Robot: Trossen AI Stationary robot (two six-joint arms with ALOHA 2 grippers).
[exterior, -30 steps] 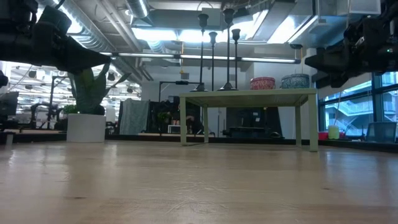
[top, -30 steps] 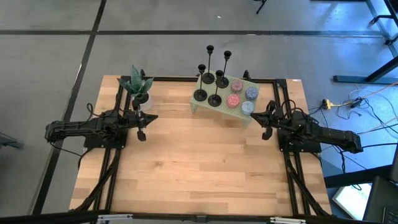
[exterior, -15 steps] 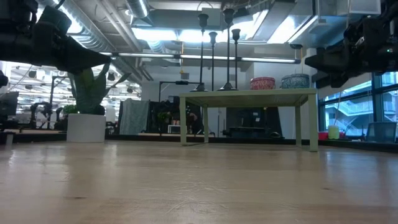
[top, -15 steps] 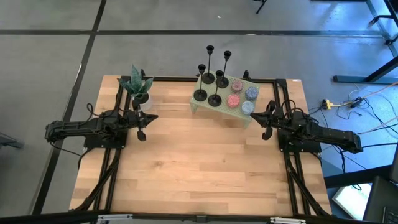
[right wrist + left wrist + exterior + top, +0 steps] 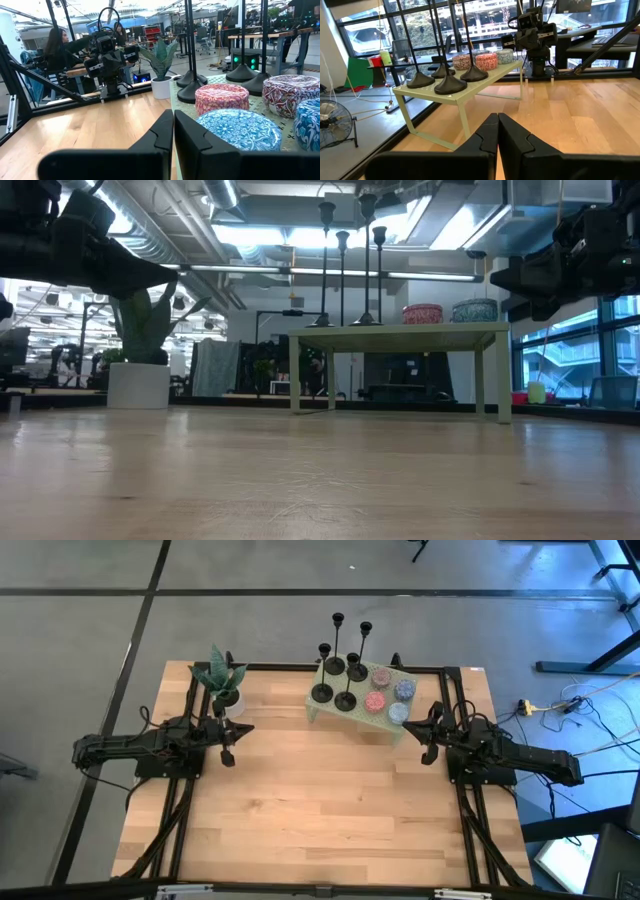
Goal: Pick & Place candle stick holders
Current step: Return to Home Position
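Observation:
Several slim black candle stick holders (image 5: 345, 685) stand upright on their round bases on the left half of a small pale-green stand (image 5: 312, 712) at the table's far middle. Their bases (image 5: 451, 86) show close in the left wrist view, and some (image 5: 192, 79) in the right wrist view. My left gripper (image 5: 497, 119) hovers shut and level over the table's left side (image 5: 248, 728), pointing toward the stand and well short of it. Just right of the stand, my right gripper (image 5: 173, 115) hovers shut and level (image 5: 412, 730). Neither holds anything.
Several round patterned tins (image 5: 390, 695) fill the stand's right half (image 5: 222, 97). A potted plant (image 5: 222, 680) in a white pot stands at the far left corner. Bare wooden tabletop (image 5: 320, 810) spreads between the arms and toward the near edge. People sit in the room beyond.

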